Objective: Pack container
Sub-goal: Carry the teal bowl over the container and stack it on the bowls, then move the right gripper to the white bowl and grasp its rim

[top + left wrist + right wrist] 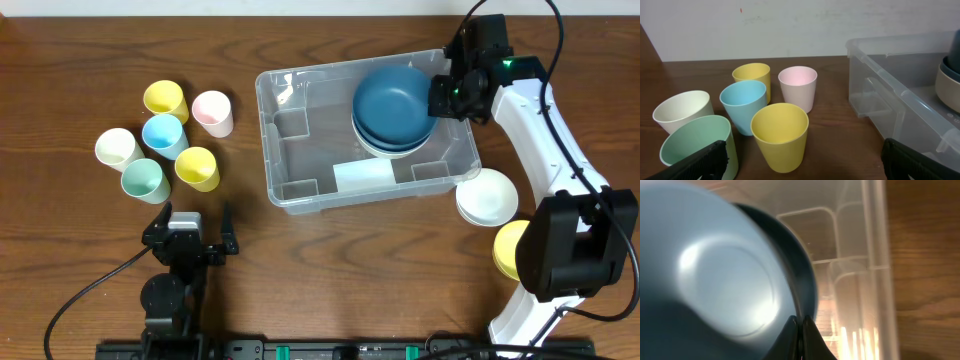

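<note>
Container (pixel 300 150): clear bin, centre of table (pixel 80 300), long axis running L–R w/ slight tilt; right arm clearly nearer, left arm parked well off at near-left. L half of bin bare, R half taken by a bowl stack (pixel 392 150).

Dark blue bowl (pixel 392 95): uppermost, inside the bin's outline, resting on or just over the stack; cannot tell which.

White bowl (pixel 488 195) and yellow bowl (pixel 508 250): outside, just beside the bin's R end; judged next to pack.

Right gripper (pixel 438 98): over the bin's far-R corner, jaws pinched together on the dark blue bowl's R rim; bin interior lying leftward and below. Judged: release here, straight down.

Left gripper (pixel 195 224): jaws spread wide, holding nothing; bin off to its R.

Cups (pixel 165 135): six, clustered L of the bin, apart from it.
</note>
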